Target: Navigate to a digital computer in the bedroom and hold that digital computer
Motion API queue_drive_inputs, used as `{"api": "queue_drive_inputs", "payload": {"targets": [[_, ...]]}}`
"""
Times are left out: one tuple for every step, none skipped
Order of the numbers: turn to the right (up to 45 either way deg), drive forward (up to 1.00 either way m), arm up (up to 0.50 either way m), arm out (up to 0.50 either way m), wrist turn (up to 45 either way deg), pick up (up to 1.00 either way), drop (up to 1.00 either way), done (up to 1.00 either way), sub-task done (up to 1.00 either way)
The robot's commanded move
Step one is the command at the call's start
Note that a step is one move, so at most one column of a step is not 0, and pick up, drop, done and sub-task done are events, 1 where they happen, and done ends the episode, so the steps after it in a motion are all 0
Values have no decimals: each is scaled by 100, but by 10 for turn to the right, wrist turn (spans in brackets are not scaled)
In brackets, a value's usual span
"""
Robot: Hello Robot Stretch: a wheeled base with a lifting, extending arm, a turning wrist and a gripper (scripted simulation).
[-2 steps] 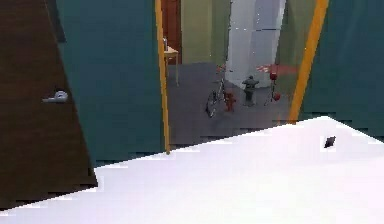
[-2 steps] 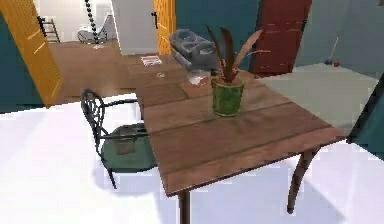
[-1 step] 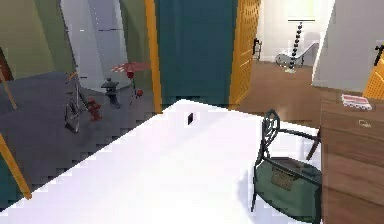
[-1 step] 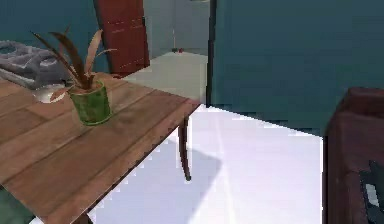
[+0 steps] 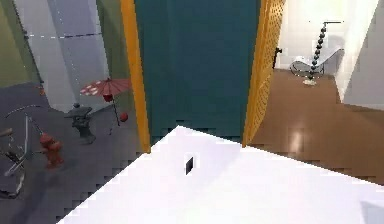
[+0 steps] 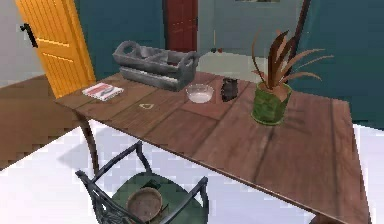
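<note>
A wooden table (image 6: pixel 200 130) runs across the arm side view. On it stand a grey slatted basket (image 6: pixel 155 65), a pale bowl (image 6: pixel 200 94), a small dark mug-like thing (image 6: pixel 229 91) and a potted plant (image 6: pixel 272 90) with reddish leaves. A flat book-like thing (image 6: pixel 103 91) lies near the table's left end. In the forward view a white flat surface (image 5: pixel 260 185) fills the foreground, with a small dark rectangle (image 5: pixel 190 163) on it.
A green metal chair (image 6: pixel 145 200) stands at the table's near side. An orange door (image 6: pixel 55 45) is at the left. Ahead is a teal wall (image 5: pixel 195 60) between orange door frames (image 5: pixel 264 65). A lounge chair (image 5: pixel 318 62) stands on wood floor at the right; red objects (image 5: pixel 105 90) are at the left.
</note>
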Motion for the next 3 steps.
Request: {"api": "queue_drive_inputs", "payload": {"targets": [[90, 0, 0, 0, 0, 0, 0, 0, 0], [0, 15, 0, 0, 0, 0, 0, 0, 0], [180, 0, 0, 0, 0, 0, 0, 0, 0]]}}
